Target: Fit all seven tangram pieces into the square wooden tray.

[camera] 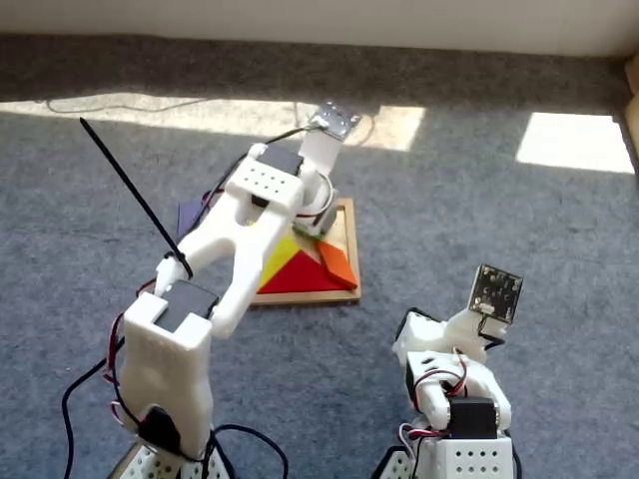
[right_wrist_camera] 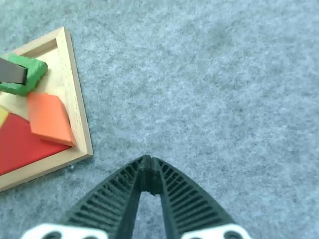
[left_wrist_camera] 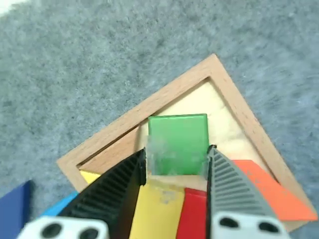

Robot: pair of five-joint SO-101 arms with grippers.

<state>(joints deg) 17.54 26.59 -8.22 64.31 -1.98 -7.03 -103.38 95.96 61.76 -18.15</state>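
Note:
My left gripper (left_wrist_camera: 177,162) is shut on the green square (left_wrist_camera: 178,144), holding it over bare wood in a corner of the square wooden tray (left_wrist_camera: 234,94). Whether the square touches the tray floor I cannot tell. Yellow (left_wrist_camera: 157,209), red (left_wrist_camera: 192,214) and orange (left_wrist_camera: 271,191) pieces lie in the tray beside it. A dark blue piece (left_wrist_camera: 12,211) and a light blue piece (left_wrist_camera: 60,204) lie on the carpet outside the tray. My right gripper (right_wrist_camera: 149,169) is shut and empty over bare carpet, apart from the tray (right_wrist_camera: 75,99) with the green square (right_wrist_camera: 22,74) in it.
Grey carpet surrounds the tray (camera: 349,230). The left arm (camera: 240,239) stretches over the tray and hides part of it. The right arm (camera: 454,389) sits folded at the near right. The dark blue piece (camera: 190,212) lies left of the tray. Sunlit patches cross the far carpet.

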